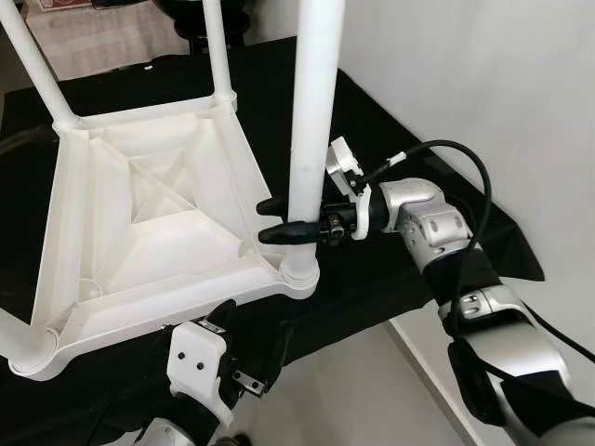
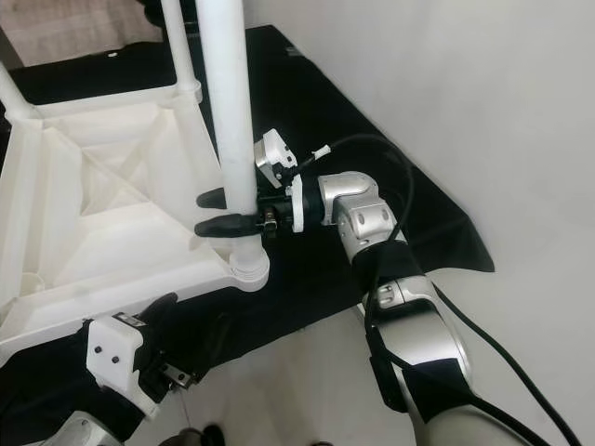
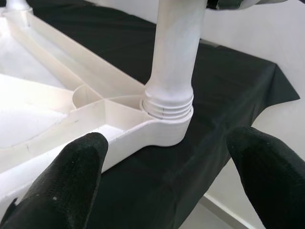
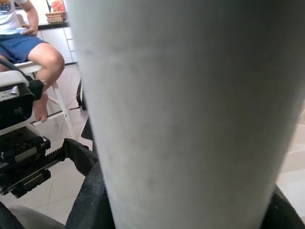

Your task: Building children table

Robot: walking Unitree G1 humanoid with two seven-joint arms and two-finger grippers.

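Leg seated in corner socket, your right claw on it.

Your right claw (image 1: 279, 219) clamps the white leg (image 1: 310, 139) low down; its long axis stands upright, threaded foot in the near corner socket (image 3: 164, 131) of the upturned tabletop (image 1: 149, 223) on the black-draped table (image 1: 390, 269). Your left claw (image 3: 167, 176) gapes wide just below that corner, holding nothing. Leg is smooth white plastic; threads are partly exposed, probably not fully screwed.

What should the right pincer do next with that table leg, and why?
Probably keep twisting the leg down into its corner socket. The right pincer is closed around the leg just above the socket, and thread rings at the leg's base are exposed, so it looks not fully seated. The left pincer is open near the tabletop edge.
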